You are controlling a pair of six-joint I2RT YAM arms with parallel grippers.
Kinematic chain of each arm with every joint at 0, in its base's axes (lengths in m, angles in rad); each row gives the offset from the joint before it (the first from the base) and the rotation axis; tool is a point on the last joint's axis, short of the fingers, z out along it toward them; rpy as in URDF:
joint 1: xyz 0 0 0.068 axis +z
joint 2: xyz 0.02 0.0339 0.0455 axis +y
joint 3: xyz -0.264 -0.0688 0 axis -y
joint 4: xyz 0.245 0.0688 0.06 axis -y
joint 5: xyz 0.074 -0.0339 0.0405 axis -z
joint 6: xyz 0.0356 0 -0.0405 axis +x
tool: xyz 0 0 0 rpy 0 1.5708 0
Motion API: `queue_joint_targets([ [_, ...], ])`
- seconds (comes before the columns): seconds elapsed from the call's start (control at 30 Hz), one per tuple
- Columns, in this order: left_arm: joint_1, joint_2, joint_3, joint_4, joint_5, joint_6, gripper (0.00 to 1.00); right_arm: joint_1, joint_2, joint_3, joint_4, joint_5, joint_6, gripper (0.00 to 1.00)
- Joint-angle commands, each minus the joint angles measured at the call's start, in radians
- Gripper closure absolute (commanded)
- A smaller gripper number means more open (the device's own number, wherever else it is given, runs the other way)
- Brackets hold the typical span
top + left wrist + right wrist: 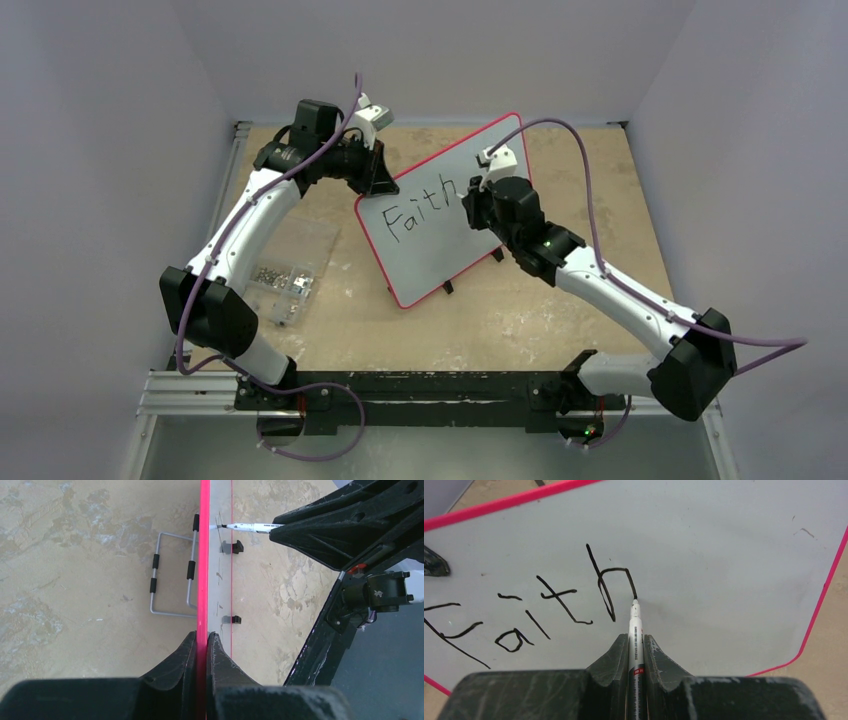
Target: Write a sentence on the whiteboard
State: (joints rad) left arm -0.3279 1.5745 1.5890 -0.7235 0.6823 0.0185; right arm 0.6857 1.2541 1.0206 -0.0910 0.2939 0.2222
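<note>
1. Pale walls box in a tan, mottled desk (560, 330). From overhead, the whiteboard (440, 255) stands propped at an angle mid-desk, between my two arms. A clear box of small parts (285, 272) lies well to its left.
2. In the same view, the left pincer (372, 172) sits at the board's upper-left edge. The right pincer (478, 200) is against the face, just past "Faith", which is all of the sentence (420, 212) written so far.
3. The left wrist camera shows the board edge-on, with the left pincer clenched on its red rim. A grey wire frame (170, 575) lies on the desk at the board's back side. On the front side, the marker (250, 527) has its tip on the face.
4. The right wrist camera shows the right pincer clenched around the marker barrel. The nib rests at the foot of the h's last stroke.
5. I judge the first word is just being finished, with most of the sentence left to write.
6. Next I'd lift the nib clear and shift to bare board for the second word. The pressure should be light and the left grip firm, so the board doesn't rock.
</note>
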Motion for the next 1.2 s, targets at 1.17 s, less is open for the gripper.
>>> queue_joint_targets([
  [1.17,0.003,-0.116,-0.034,0.058,-0.079,0.015,1.0,-0.006,-0.198,0.013,-0.088,0.067,-0.031,1.0],
])
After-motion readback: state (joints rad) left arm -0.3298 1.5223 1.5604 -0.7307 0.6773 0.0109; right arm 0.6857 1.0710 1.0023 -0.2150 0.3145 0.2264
